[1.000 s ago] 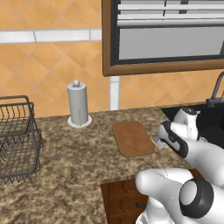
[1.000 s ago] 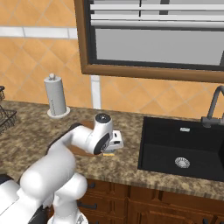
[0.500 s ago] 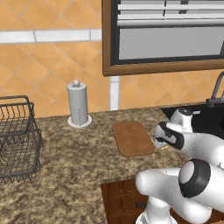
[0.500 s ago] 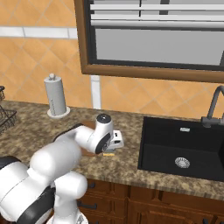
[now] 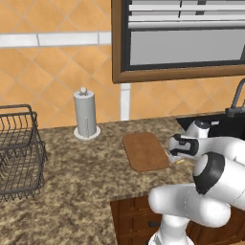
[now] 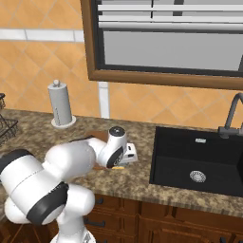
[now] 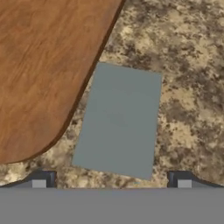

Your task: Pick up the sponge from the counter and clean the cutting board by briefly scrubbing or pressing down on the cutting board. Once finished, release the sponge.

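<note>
The sponge (image 7: 119,120) lies flat on the counter (image 7: 192,65), grey-green top up, just off the rounded corner of the brown wooden cutting board (image 7: 43,61). My gripper (image 7: 111,181) is open right above it, and the two dark fingertips (image 7: 40,180) stand wider apart than the sponge. In the left base view the gripper (image 5: 174,156) hangs low at the right edge of the cutting board (image 5: 143,150), with a sliver of the yellow sponge (image 5: 178,161) under it. The right base view has the gripper (image 6: 124,160) pointing down at the counter (image 6: 142,178).
A paper towel holder (image 5: 86,115) stands by the back wall. A dark wire basket (image 5: 16,153) sits at the far left. The black sink (image 6: 199,161) with its faucet (image 6: 232,116) lies right of the sponge. The counter's front edge (image 5: 143,194) is near.
The hand has moved left toward the board's right edge and sunk lower over the sponge. The elbow has swung round. Sponge and board have not moved.
</note>
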Available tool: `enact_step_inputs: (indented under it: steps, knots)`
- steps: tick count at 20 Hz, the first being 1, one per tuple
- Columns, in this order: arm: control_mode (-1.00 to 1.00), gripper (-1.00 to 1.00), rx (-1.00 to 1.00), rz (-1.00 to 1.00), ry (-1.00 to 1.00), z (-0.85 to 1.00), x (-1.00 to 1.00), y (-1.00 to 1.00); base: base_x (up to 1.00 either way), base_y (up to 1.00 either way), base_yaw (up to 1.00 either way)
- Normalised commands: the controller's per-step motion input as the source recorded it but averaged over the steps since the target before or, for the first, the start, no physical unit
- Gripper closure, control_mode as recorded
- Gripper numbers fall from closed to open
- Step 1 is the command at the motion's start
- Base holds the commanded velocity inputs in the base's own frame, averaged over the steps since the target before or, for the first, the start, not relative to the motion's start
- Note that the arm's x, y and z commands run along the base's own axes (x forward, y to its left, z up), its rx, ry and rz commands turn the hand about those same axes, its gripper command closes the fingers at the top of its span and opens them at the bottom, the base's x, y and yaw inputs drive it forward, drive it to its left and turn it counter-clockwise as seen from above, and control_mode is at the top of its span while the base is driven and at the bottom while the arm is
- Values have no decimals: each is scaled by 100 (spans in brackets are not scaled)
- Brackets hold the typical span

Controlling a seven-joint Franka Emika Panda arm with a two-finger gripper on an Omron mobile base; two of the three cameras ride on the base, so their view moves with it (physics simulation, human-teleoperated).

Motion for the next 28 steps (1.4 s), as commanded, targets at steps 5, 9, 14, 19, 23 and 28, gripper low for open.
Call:
enact_step_inputs:
  steps: [5, 9, 14, 19, 23, 28]
  knots:
    - [-100, -100, 0, 0, 0, -19, 21, 0, 0, 0, 0]
    - [-100, -100, 0, 0, 0, -23, 14, 0, 0, 0, 0]
    - [-100, -100, 0, 0, 0, -26, 11, 0, 0, 0, 0]
    - [-100, 100, 0, 0, 0, -16, 10, 0, 0, 0, 0]
    - [-100, 100, 0, 0, 0, 0, -4, 0, 0, 0, 0]
    - [-100, 100, 0, 6, -9, 41, -22, 14, 0, 0, 0]
